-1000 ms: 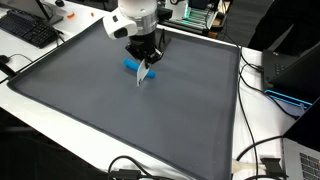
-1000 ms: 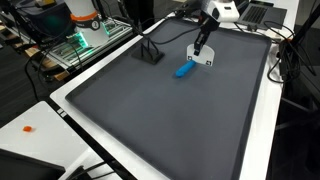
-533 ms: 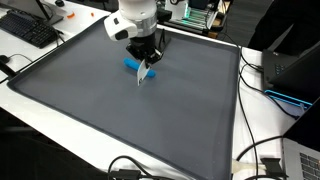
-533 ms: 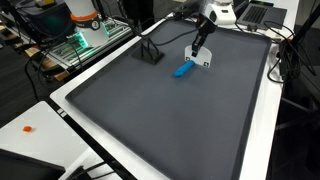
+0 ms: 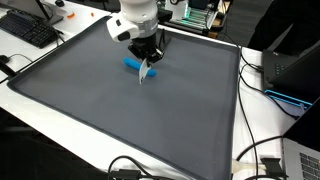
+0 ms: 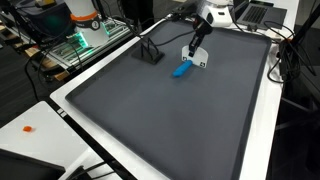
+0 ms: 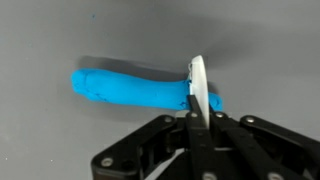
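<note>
My gripper (image 5: pixel 146 70) is shut on a thin white flat piece (image 5: pixel 144 75), held edge-on and hanging just above the dark grey mat (image 5: pixel 100 110). A blue rod-shaped object (image 5: pixel 131 66) lies flat on the mat with the white piece across it, near one end. In an exterior view the gripper (image 6: pixel 198 57) holds the white piece (image 6: pixel 199 64) near the right end of the blue object (image 6: pixel 182 70). In the wrist view the white piece (image 7: pixel 196 85) stands between the fingers (image 7: pixel 160 135), in front of the blue object's (image 7: pixel 130 88) right end. Whether they touch I cannot tell.
The mat fills a white-rimmed table (image 6: pixel 70 125). A black stand (image 6: pixel 150 52) sits at the mat's far corner. A keyboard (image 5: pixel 30 30), cables (image 5: pixel 262 160), a laptop (image 5: pixel 303 158) and green-lit electronics (image 6: pixel 82 38) lie around the edges. A small orange item (image 6: pixel 28 128) lies on the white surface off the mat.
My gripper with the white piece has shifted slightly toward the blue object. The blue object has not moved.
</note>
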Robot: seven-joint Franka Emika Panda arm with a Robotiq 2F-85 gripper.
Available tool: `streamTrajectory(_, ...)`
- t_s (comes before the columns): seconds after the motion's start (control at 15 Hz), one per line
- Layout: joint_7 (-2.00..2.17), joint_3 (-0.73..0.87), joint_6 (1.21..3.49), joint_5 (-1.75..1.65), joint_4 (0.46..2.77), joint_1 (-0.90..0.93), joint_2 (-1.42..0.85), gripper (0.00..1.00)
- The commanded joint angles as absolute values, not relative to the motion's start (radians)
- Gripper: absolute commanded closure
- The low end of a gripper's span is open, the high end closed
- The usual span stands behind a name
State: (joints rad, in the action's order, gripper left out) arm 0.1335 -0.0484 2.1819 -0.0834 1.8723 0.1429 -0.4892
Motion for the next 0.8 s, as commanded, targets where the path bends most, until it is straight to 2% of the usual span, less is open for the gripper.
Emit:
streamTrajectory(0.0,0.088,-0.072,2.144,-0.04,1.929,0.125,-0.48,0.99)
streamTrajectory(0.73,0.02,-0.101,2.055,0.014,1.915,0.126,-0.449,0.99)
